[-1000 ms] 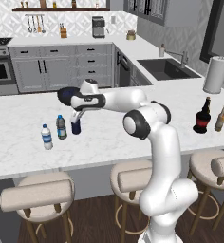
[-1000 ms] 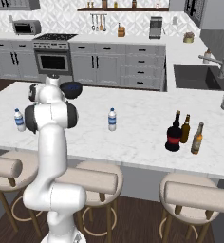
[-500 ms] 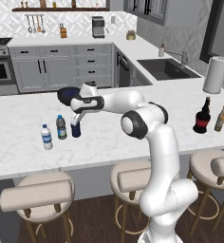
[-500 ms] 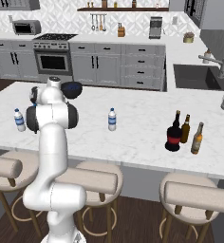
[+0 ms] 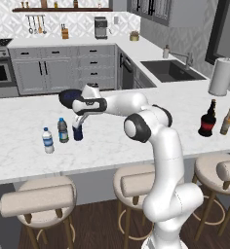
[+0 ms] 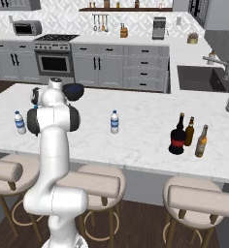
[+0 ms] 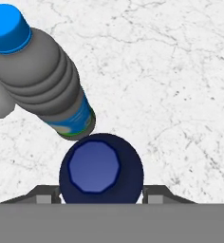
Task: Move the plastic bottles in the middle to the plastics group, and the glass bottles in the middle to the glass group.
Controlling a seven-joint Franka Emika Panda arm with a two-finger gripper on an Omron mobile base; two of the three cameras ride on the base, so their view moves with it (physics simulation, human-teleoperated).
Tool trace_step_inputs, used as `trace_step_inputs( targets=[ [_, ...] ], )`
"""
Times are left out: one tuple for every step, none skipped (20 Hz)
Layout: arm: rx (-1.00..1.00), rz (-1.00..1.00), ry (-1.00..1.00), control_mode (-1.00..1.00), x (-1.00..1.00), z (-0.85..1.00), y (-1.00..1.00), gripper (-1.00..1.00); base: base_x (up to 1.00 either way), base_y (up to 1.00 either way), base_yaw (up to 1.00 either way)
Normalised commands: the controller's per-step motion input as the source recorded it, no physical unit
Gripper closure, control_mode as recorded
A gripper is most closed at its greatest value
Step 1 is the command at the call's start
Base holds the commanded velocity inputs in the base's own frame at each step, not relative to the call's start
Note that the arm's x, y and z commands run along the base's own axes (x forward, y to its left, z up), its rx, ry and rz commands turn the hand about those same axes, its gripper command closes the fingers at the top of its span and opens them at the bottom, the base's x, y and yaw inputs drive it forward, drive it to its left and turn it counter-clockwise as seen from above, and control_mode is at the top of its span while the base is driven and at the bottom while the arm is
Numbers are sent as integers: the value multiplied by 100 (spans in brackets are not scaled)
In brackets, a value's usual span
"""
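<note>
Left base view, far left: the small clear water bottle (image 5: pixel 47 140) stands on the worktop (image 5: pixel 19 146), with the greyish bottle (image 5: pixel 63 130) just beside it on its right; these two are the plastics group.
Next along: the navy bottle (image 5: pixel 78 132) stands upright just right of the greyish bottle, and my tool (image 5: pixel 78 122) is directly over it.
Tool state: I cannot tell whether my tool grips the navy bottle or has let go; in the hand view the navy bottle (image 7: pixel 101 168) sits between my two finger tips (image 7: pixel 47 193), which lie at its sides, but contact is not clear.
Hand view detail: the greyish bottle (image 7: pixel 42 78) is very near the navy one, perhaps touching; I cannot tell which.
Middle: in the right base view the clear bottle with the blue cap (image 6: pixel 114 122) stands alone on the worktop, well apart from both groups, not yet moved.
Right: the squat red-labelled bottle (image 5: pixel 207 120) stands beside one brown beer bottle (image 5: pixel 226 120); the right base view shows both beer bottles (image 6: pixel 189 131) (image 6: pixel 201 141) just right of it.
Risk: if I lift or open carelessly, a finger could catch the greyish bottle and topple it into the small clear one, since the gap is so tight.
Risk: pulling away at a slant could tip the navy bottle.
Containers: a dark bowl (image 6: pixel 73 91) sits behind my arm; I cannot see what is in it.
</note>
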Motion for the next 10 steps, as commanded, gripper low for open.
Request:
trace_step_inputs(
  targets=[
    [0,0,0,-100,0,0,0,100,0,0,0],
    [0,0,0,-100,0,0,0,100,0,0,0],
    [0,0,0,-100,0,0,0,100,0,0,0],
    [0,0,0,-100,0,0,0,100,0,0,0],
    [0,0,0,-100,0,0,0,-100,0,0,0],
    [0,0,0,-100,0,0,0,-100,0,0,0],
    [0,0,0,-100,0,0,0,-100,0,0,0],
    [0,0,0,-100,0,0,0,-100,0,0,0],
    [0,0,0,-100,0,0,0,-100,0,0,0],
    [0,0,0,-100,0,0,0,-100,0,0,0]
  ],
)
